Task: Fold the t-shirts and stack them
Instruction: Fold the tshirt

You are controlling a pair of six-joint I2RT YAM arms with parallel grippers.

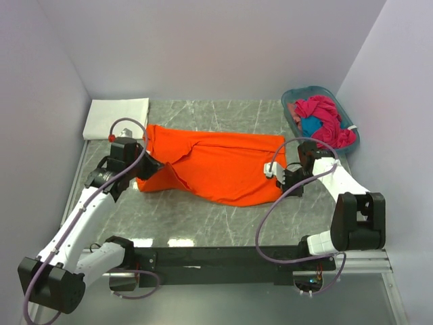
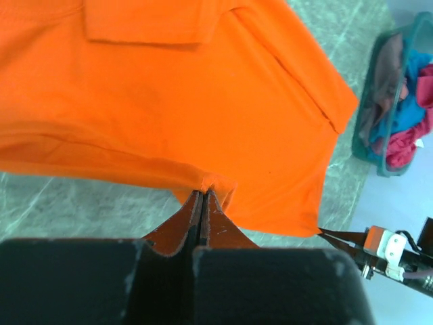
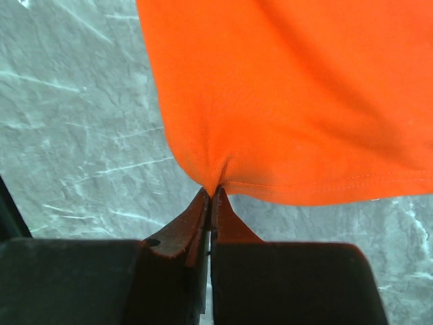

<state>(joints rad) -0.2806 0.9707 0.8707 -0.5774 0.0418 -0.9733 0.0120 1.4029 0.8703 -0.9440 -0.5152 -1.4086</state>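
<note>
We judge the step in hand to be a fold of the orange t-shirt (image 1: 216,166), which lies spread across the middle of the tabletop (image 1: 203,223) with one arm at each end. To do it well, we would lift both ends together and level. The cloth should be taut between the arms so it neither sags nor creases, and the edges should line up before anything is let go — a lopsided lift would skew the fold.

The left gripper (image 2: 201,193) is clenched on a pucker of the shirt's edge, its fingers pressed together with orange cloth nipped between them. The right gripper (image 3: 211,194) is likewise clamped tight on a corner by the stitched hem.

A white t-shirt (image 1: 116,116) sits folded at the far left corner — the magenta t-shirt (image 1: 325,118) and blue t-shirt (image 1: 311,126) lie heaped in the basket (image 1: 295,95) at the far right.
</note>
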